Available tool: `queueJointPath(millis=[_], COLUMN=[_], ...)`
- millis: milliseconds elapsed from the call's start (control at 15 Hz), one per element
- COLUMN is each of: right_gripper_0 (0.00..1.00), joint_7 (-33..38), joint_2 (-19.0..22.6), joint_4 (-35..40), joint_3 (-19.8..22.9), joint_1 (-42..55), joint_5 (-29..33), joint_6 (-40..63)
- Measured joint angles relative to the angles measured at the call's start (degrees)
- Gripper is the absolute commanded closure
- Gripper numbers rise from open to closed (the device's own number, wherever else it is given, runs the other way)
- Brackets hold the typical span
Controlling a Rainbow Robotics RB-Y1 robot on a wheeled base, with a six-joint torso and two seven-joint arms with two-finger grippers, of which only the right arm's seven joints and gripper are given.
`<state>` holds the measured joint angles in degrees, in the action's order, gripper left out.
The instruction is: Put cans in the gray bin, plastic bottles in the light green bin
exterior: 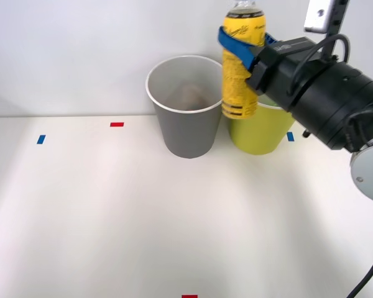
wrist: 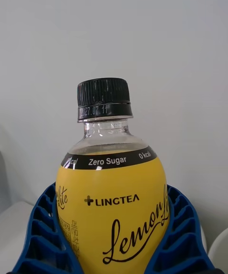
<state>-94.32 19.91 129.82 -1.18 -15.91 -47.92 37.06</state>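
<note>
Desk (exterior: 112, 211): white, plain surface, meeting a pale wall at the back.
Gray bin (exterior: 185, 105): upright at the desk's back, white rim, something brownish lying inside (too blurred to tell what).
Light green bin (exterior: 258, 127): upright, just beside the gray bin on the robot's right, sides touching or nearly so.
Red tape marks: one (exterior: 117, 124) left of the gray bin, one (exterior: 189, 296) at the near edge.
Blue tape marks: one (exterior: 41, 139) far left, one (exterior: 290, 136) right of the light green bin.
</note>
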Motion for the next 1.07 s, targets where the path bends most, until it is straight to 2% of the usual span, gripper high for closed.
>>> queueJointPath(millis=[267,400,600,800,1067], right_gripper_0=[0.97,0.97,0.96,0.96,0.96], joint_7=[1.5,1.9,1.2,0.5,0.3], joint_2=[3.2,4.2,5.0,5.1,3.9], joint_4=[-0.1,-2.1,-7.6,-10.5,-18.6], joint_3=[6.1,7.7,7.9,7.9,5.7], joint_1=[0.4,0.6,0.6,0.3,-4.6], joint_5=[0.4,0.4,0.8,1.7,2.5], joint_6=[-2.2,-4.3,-10.7,-12.0,-15.1])
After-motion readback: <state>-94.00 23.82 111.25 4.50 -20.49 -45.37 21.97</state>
